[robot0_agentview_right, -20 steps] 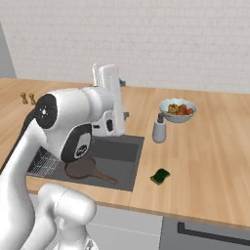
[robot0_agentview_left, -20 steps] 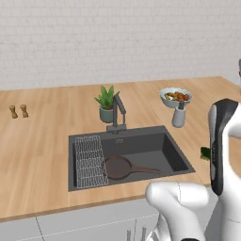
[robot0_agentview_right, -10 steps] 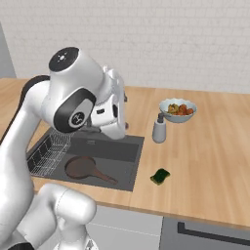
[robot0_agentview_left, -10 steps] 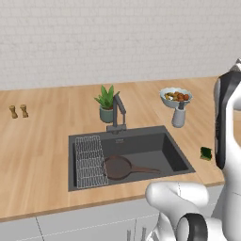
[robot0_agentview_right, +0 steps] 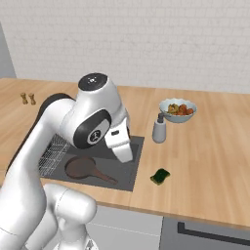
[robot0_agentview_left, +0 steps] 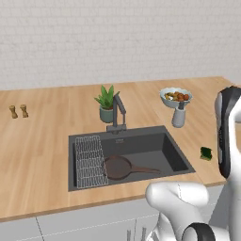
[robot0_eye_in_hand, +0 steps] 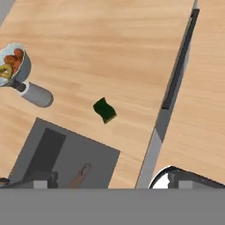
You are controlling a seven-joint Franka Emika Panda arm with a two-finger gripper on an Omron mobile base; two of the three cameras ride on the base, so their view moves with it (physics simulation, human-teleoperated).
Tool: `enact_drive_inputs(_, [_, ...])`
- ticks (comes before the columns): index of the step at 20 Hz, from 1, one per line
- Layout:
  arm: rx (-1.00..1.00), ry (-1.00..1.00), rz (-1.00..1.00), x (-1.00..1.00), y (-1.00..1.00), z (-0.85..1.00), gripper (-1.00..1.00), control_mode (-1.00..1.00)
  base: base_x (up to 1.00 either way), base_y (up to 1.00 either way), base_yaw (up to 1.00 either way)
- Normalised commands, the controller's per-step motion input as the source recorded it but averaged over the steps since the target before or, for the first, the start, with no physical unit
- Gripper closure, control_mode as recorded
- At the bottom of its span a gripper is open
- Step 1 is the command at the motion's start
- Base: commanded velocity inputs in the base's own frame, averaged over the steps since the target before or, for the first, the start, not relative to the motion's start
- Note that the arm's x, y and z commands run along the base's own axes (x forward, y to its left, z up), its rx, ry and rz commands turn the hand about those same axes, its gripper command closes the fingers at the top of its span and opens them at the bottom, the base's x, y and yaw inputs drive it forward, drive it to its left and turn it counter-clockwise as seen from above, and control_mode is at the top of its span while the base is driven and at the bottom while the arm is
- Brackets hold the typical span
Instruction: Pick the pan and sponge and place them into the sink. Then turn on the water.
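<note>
The dark pan (robot0_agentview_left: 120,167) lies flat inside the dark grey sink (robot0_agentview_left: 174,155), its handle pointing right; it also shows from the other side as the pan (robot0_agentview_right: 80,167). On the wooden counter just right of the basin rests the small green sponge (robot0_agentview_left: 205,153) (robot0_agentview_right: 160,176). High above the counter, my gripper (robot0_eye_in_hand: 112,183) looks down on the sponge (robot0_eye_in_hand: 104,110), which sits well ahead of it. The jaws stand wide apart and hold nothing. The pan's handle (robot0_eye_in_hand: 81,173) peeks into the hand view. The faucet (robot0_agentview_left: 117,110) stands behind the sink, with no stream running.
A wire rack (robot0_agentview_left: 89,160) fills the sink's left side. A potted plant (robot0_agentview_left: 107,101) stands by the faucet. A fruit bowl (robot0_agentview_left: 175,95) and a grey dispenser (robot0_agentview_left: 179,115) sit behind the sponge. Two small shakers (robot0_agentview_left: 19,111) are far left. The counter's front edge (robot0_eye_in_hand: 173,74) runs close to the sponge.
The arm has swung round above the sink's right side, toward the sponge. The pan and the sponge have stayed where they were, and the jaws have stayed open.
</note>
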Motion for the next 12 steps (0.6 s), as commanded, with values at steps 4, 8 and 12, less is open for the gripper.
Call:
enact_drive_inputs(4, [0.00,0.37,0.17,0.04,0.00,-0.71,-1.00,-1.00,0.00,0.00,0.00])
enact_drive_inputs(8, [-0.02,0.30,0.19,0.01,-0.11,-0.49,-1.00,-1.00,0.00,0.00,0.00])
enact_drive_inputs(12, [0.00,0.12,0.20,0.06,-0.43,-0.43,-1.00,-1.00,0.00,0.00,0.00])
